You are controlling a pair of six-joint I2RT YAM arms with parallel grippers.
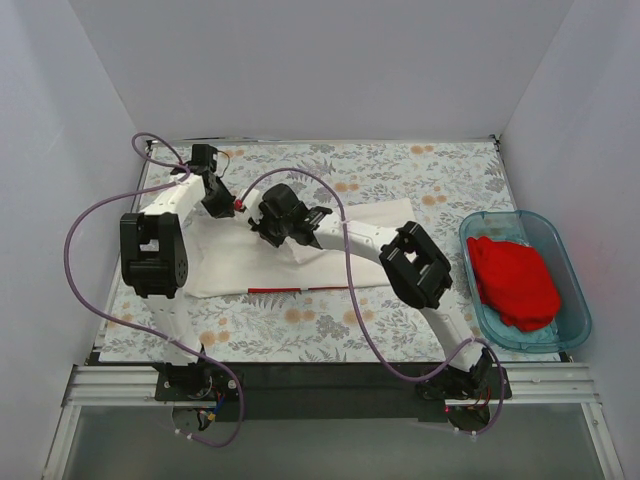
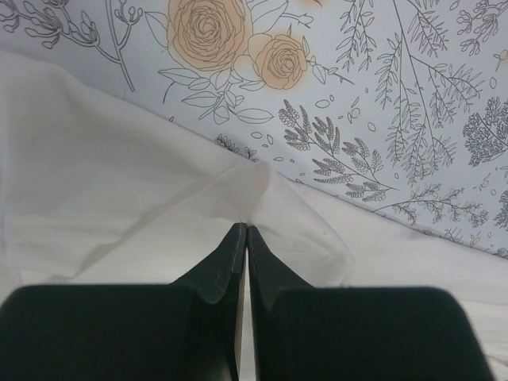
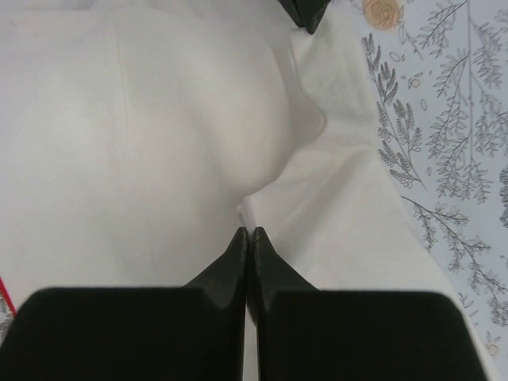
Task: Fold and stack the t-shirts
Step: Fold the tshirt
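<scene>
The white t-shirt [image 1: 330,255] lies spread on the flowered table, a thin red strip of print at its near edge. My left gripper [image 1: 238,205] is shut on a pinch of its white cloth [image 2: 254,198] near the far left edge. My right gripper [image 1: 262,232] is shut on a fold of the same shirt [image 3: 262,202] close beside it. The left fingertips [image 3: 305,12] show at the top of the right wrist view. The red t-shirt [image 1: 512,282] lies bunched in the blue tub at the right.
The translucent blue plastic tub [image 1: 572,290] stands at the table's right edge. The flowered tablecloth [image 1: 400,165] lies bare behind the shirt. White walls close in on the left, back and right. A purple cable [image 1: 95,215] loops off the left arm.
</scene>
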